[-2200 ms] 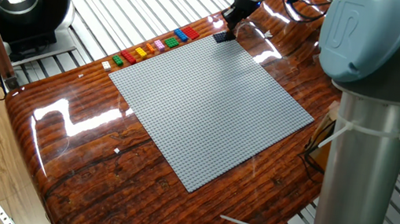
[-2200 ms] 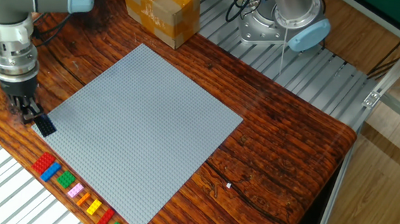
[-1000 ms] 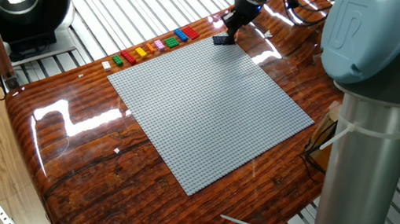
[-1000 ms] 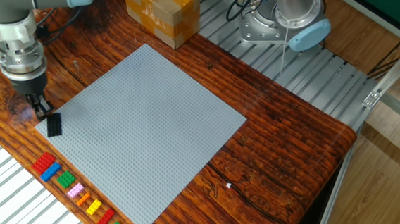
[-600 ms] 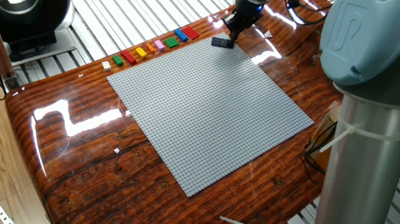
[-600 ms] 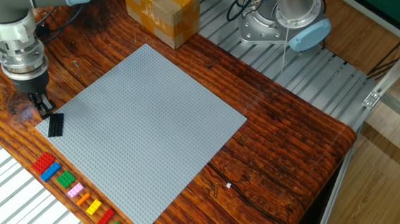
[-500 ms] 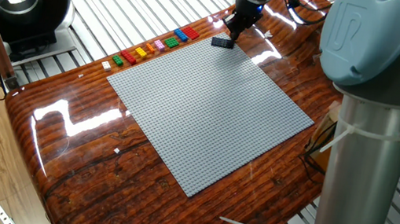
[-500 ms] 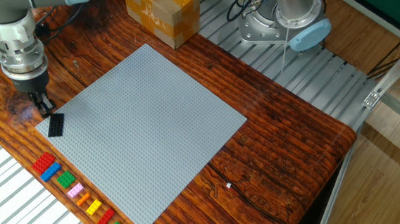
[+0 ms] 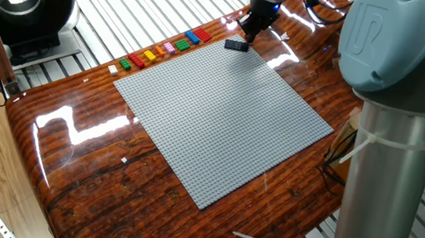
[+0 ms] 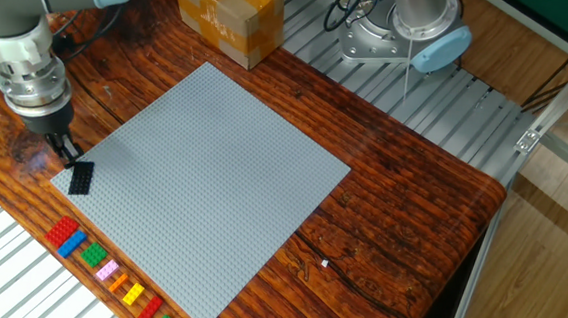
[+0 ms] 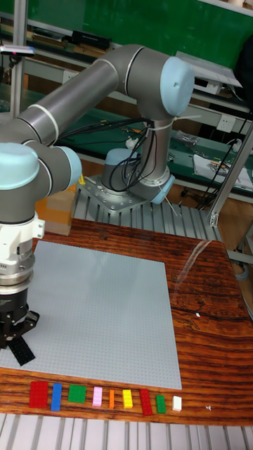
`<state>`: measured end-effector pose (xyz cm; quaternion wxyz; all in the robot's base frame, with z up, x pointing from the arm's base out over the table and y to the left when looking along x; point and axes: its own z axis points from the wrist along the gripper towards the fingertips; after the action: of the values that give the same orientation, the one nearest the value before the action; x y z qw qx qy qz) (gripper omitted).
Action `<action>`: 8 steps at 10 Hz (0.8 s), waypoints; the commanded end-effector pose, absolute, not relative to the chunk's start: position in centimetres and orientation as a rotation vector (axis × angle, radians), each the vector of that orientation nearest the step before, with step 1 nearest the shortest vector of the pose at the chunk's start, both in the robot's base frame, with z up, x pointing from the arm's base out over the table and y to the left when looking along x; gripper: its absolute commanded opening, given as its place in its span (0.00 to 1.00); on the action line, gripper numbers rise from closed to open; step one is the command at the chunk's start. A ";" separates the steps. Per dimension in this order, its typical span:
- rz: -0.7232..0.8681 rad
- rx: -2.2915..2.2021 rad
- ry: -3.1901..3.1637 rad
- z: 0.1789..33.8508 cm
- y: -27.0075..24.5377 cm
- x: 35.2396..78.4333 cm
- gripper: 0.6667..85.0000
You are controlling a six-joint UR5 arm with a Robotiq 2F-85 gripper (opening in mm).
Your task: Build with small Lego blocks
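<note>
Glossy dark wood tabletop (image 10: 402,197) on a slatted metal bench, w/ a big grey baseplate (image 10: 203,173) covering most of it.

Dark brick (image 10: 80,177) sits on the baseplate right at one corner, the corner nearest the row of spare bricks (image 10: 106,264). Those spares (red, blue, green, pink, orange, yellow etc.) lie in a line on the tabletop along the adjacent baseplate edge, just off it, untouched.

Gripper (image 10: 64,152) is just above and beside the dark brick. Approx 2 s ago the brick hung tilted at the fingertips, over the wood just off the corner; now it lies flat on the studs and hasn't shifted over the last half sec, while the fingers have lifted slightly off it. In the tall view the gripper (image 11: 15,332) looks close to the brick (image 11: 21,349), contact unclear. Jaws look narrow, prob. released, but can't tell for sure how far open.

Judgement: first brick placed, but askew to the stud grid, not seated. Next is likely a move back over the dark brick. Risk: brick still loose on the studs.

Cardboard box (image 10: 224,14) sits at the far corner, out of the way.
</note>
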<state>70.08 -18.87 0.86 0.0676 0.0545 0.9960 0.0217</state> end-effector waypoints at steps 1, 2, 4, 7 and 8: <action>0.076 0.154 3.002 1.1 -18.1 70.1 0.20; 0.075 0.163 3.002 1.1 -18.0 70.1 0.21; 0.084 0.170 3.001 1.2 -17.8 70.1 0.19; 0.042 0.095 3.029 2.0 -18.0 69.9 0.38; 0.033 0.059 3.029 1.9 -18.1 69.9 0.46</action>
<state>69.95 -18.10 1.48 0.0592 0.0346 0.9976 0.0138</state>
